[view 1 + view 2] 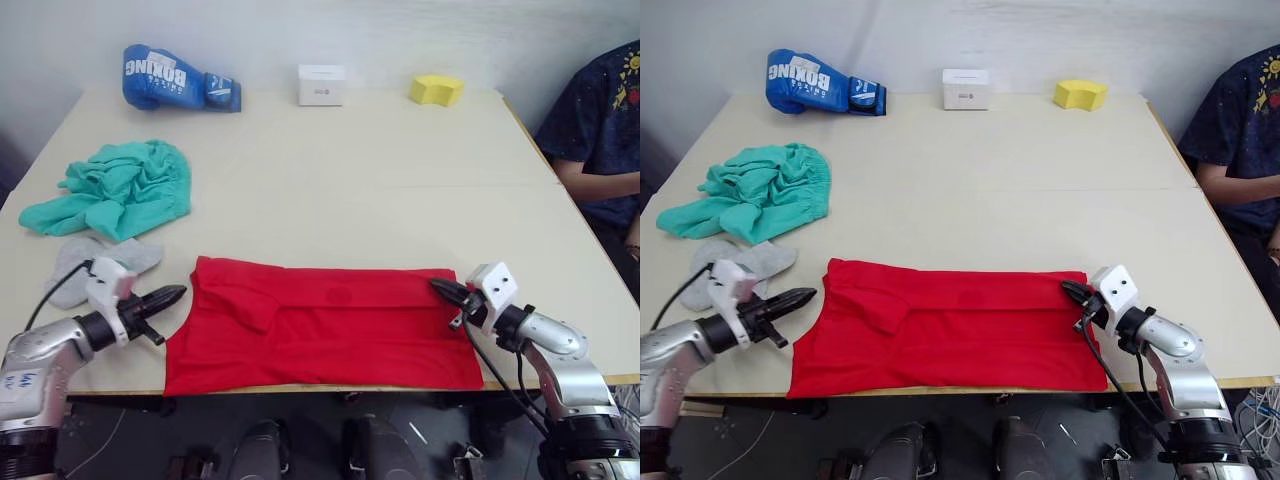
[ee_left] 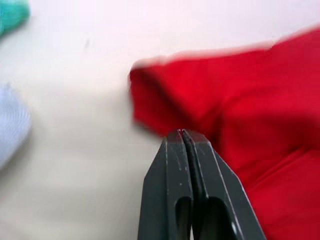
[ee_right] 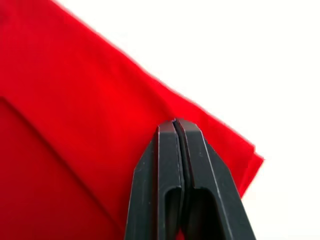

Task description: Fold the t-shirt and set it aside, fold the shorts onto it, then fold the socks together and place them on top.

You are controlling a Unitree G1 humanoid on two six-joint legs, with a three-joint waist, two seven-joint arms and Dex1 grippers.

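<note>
Folded t-shirt [image 1: 330, 325] at near table [image 1: 400, 190] edge, closed grippers flanking

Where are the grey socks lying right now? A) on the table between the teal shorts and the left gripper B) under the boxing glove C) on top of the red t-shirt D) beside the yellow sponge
A: the socks lie on the bare table, just nearer the robot than the crumpled shorts and just beyond the left gripper, clear of the t-shirt.

both claws [image 1: 172, 294] [image 1: 441, 288] closed, low, apart
</note>
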